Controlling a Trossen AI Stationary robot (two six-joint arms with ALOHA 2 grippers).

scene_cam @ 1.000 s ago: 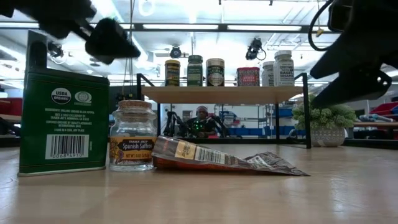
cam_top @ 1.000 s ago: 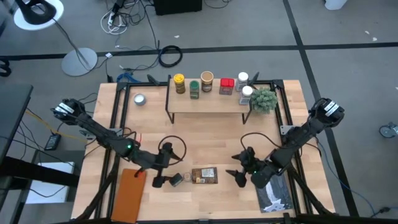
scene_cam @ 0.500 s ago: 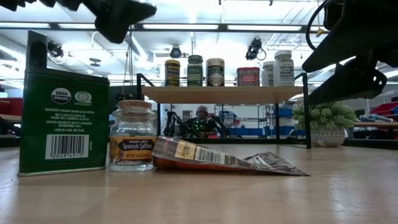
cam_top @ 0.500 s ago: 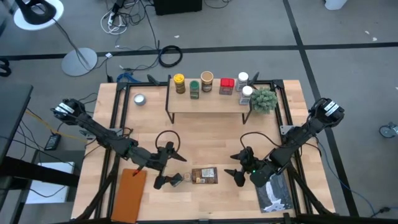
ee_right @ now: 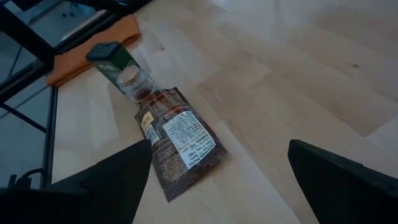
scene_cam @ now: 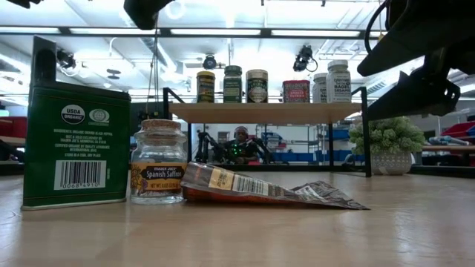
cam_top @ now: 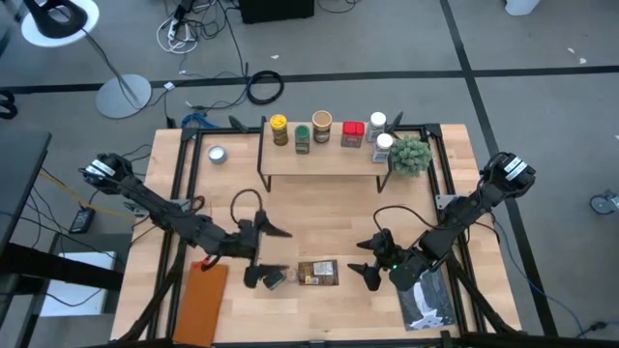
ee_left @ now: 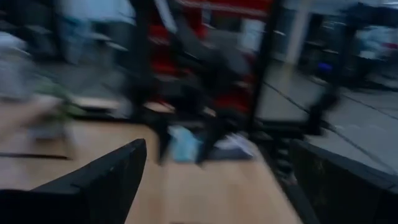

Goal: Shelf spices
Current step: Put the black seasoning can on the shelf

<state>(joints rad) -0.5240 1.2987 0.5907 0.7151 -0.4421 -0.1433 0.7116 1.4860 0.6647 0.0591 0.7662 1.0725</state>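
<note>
Near tabletop [cam_top: 319, 227]: green rectangular tin [scene_cam: 73, 144], cork-topped glass saffron jar [scene_cam: 156, 162] and flat brown packet [scene_cam: 260, 188] lie together, left to right.
Left hand [cam_top: 266, 251]: fingers apart, raised over the tin and jar.
Right hand [cam_top: 368, 259]: fingers spread wide, empty, right of the packet.
Far shelf [cam_top: 324, 157]: light wooden plank on black legs carrying six jars [scene_cam: 257, 86].

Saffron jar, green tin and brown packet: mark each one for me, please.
Saffron jar [scene_cam: 156, 163], low view, on its front label.
Green tin [scene_cam: 74, 144], low view, on its front face.
Brown packet [ee_right: 180, 138], right wrist view, on its white label.
</note>
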